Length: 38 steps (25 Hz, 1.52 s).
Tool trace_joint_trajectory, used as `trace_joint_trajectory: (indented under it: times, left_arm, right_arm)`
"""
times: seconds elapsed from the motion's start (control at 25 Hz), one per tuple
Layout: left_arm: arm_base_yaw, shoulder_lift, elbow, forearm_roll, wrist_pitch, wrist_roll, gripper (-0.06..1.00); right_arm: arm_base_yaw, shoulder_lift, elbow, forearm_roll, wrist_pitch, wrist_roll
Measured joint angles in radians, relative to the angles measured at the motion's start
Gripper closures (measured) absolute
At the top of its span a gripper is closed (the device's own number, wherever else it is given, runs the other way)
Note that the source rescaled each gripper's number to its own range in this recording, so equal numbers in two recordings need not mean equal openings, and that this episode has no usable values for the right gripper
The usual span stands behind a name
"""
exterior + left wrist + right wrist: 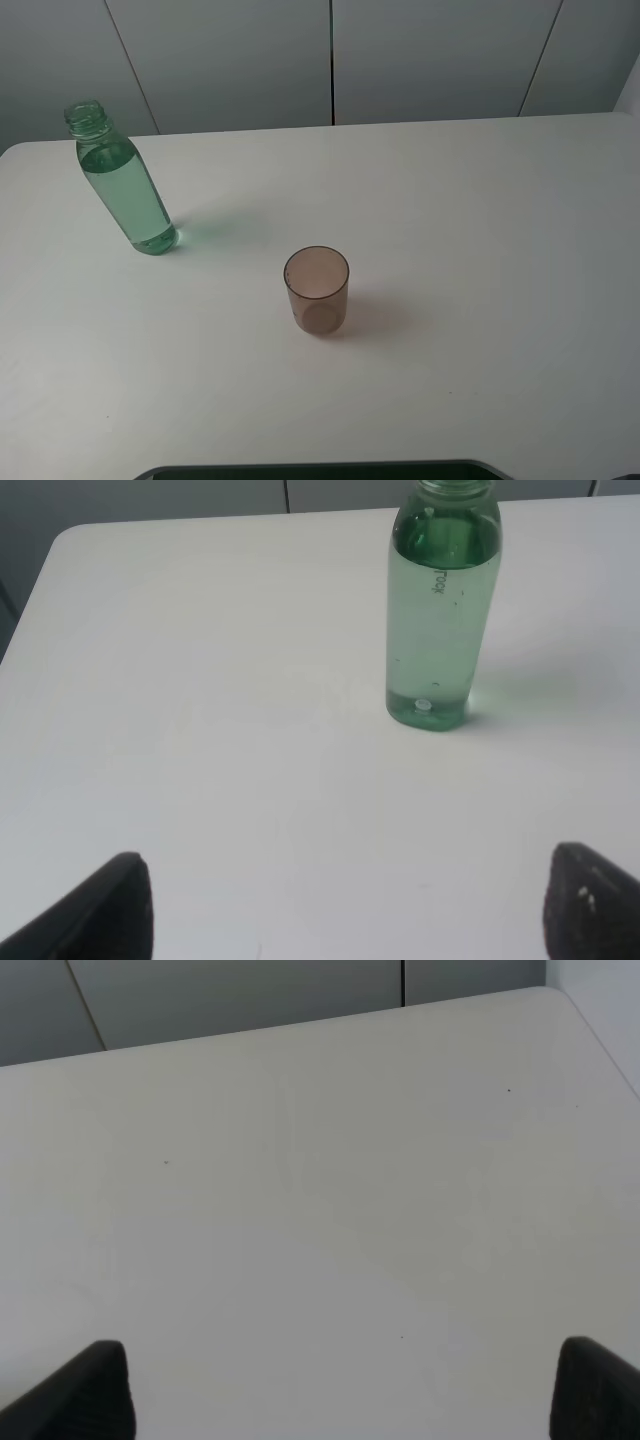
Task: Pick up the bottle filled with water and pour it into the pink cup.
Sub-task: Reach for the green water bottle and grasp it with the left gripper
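Observation:
The green-tinted clear bottle point(122, 185) stands upright and capless at the far left of the white table point(480, 250), nearly full of water. It also shows in the left wrist view point(442, 610), ahead of my left gripper point(345, 910). The left gripper is open and empty, its two dark fingertips point(100, 915) set wide apart and well short of the bottle. The brownish-pink cup point(317, 290) stands upright and empty near the table's middle. My right gripper point(345, 1390) is open and empty over bare table. Neither gripper shows in the exterior high view.
Grey wall panels point(330, 60) run behind the table's far edge. A dark edge point(320, 470) lies along the bottom of the exterior high view. The table's left edge and corner point(60, 540) show in the left wrist view.

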Motion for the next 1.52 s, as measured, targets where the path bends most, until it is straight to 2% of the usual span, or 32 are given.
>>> trace_joint_trajectory:
  times: [1.08,1.52]
  left_arm:
    - [0.0,0.0,0.0,0.0,0.0,0.0,-0.06]
    - [0.0,0.0,-0.01,-0.007,-0.008,-0.029,-0.06]
  right_arm:
    - [0.0,0.0,0.0,0.0,0.0,0.0]
    - [0.0,0.0,0.0,0.0,0.0,0.0]
